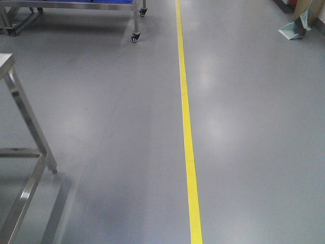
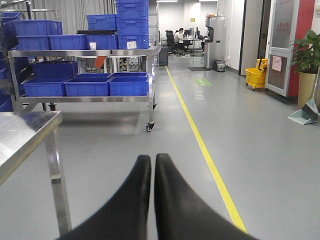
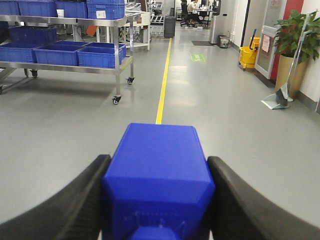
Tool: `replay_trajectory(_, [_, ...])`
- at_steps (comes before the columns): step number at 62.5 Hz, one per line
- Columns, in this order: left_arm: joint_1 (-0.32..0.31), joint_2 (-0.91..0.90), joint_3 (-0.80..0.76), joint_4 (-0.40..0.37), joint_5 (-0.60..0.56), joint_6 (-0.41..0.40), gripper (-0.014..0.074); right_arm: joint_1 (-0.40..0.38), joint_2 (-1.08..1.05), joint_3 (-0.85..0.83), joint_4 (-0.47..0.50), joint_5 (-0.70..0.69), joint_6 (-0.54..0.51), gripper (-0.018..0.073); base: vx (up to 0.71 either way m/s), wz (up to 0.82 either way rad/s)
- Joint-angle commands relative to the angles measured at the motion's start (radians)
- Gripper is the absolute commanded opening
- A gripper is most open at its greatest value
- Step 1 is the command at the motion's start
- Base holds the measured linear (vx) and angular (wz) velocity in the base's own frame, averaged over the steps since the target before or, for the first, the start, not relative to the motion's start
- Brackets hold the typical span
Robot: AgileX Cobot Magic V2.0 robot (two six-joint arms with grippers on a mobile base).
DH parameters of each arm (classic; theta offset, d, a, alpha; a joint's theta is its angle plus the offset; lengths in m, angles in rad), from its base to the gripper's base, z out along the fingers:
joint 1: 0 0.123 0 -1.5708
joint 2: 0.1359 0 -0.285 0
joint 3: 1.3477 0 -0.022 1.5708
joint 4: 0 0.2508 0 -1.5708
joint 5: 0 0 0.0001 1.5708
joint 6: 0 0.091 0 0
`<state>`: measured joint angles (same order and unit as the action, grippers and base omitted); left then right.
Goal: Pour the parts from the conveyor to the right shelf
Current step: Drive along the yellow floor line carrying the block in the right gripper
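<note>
While my right gripper (image 3: 157, 167) clamps the part (image 3: 160, 150), the right shelf (image 3: 60, 20) stands ahead-left of it, my left gripper (image 2: 152, 165) closed on nothing.

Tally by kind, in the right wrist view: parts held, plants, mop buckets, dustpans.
part: 1
plant: 1
mop bucket: 1
dustpan: 1
Total: 4
</note>
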<state>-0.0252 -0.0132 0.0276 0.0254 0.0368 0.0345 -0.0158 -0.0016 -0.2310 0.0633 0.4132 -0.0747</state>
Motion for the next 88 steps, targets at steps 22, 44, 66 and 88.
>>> replay_trajectory(22, [0.0, -0.014, 0.031, -0.003, -0.077, -0.003, -0.0006, 0.001, 0.012, -0.026, 0.0, -0.081, -0.005, -0.0005, 0.75, -0.08])
replay_trajectory(44, [0.0, -0.014, 0.031, -0.003, -0.077, -0.003, -0.0006, 0.001, 0.012, -0.026, 0.0, -0.081, -0.005, -0.0005, 0.75, -0.08])
replay_trajectory(66, [0.0, -0.014, 0.031, -0.003, -0.077, -0.003, -0.0006, 0.001, 0.012, -0.026, 0.0, -0.081, -0.005, -0.0005, 0.76, 0.03])
replay_trajectory(88, [0.0, -0.014, 0.031, -0.003, -0.077, -0.003, -0.0006, 0.001, 0.012, -0.026, 0.0, -0.081, -0.005, -0.0005, 0.7, 0.05])
